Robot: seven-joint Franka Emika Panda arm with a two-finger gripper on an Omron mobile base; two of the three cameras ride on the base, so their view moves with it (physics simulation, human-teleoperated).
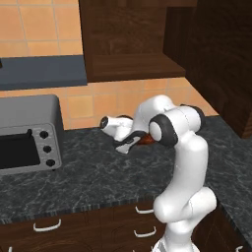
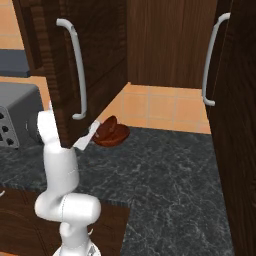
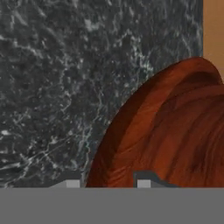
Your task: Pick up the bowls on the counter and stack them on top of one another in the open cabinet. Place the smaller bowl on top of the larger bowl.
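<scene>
Dark grey-black marbled stone forms the table (image 1: 98, 167), crossed by fine white veining, with a wall of square orange-tan tiles (image 1: 93, 103) behind it. At the far left of the left base view stands a grey metal toaster oven (image 1: 29, 135), box-shaped, with a dark glass door and three round black knobs down its right side. Below the table edge run dark brown wooden drawers (image 1: 128, 221) with curved white handles. Above, the open cabinet (image 1: 133, 66) shows a bare, flat shelf of dark brown wood grain; in the right base view its doors carry long white bar handles (image 2: 77, 65).

The white arm bends forward and low over the table, and the gripper (image 1: 129, 141) sits just above the stone, right at the bowls. In the right base view the two glossy reddish-brown bowls lie on the table near the tiled wall, touching or overlapping: the smaller bowl (image 2: 106, 126) appears tilted up on edge, leaning against the larger bowl (image 2: 117, 135). Which bowl the gripper addresses cannot be told.

In the hand view a curved, wood-grained bowl rim (image 3: 144, 127) passes between the two fingertips (image 3: 146, 180), one on either side of it. Whether the fingers press on the rim cannot be told.
</scene>
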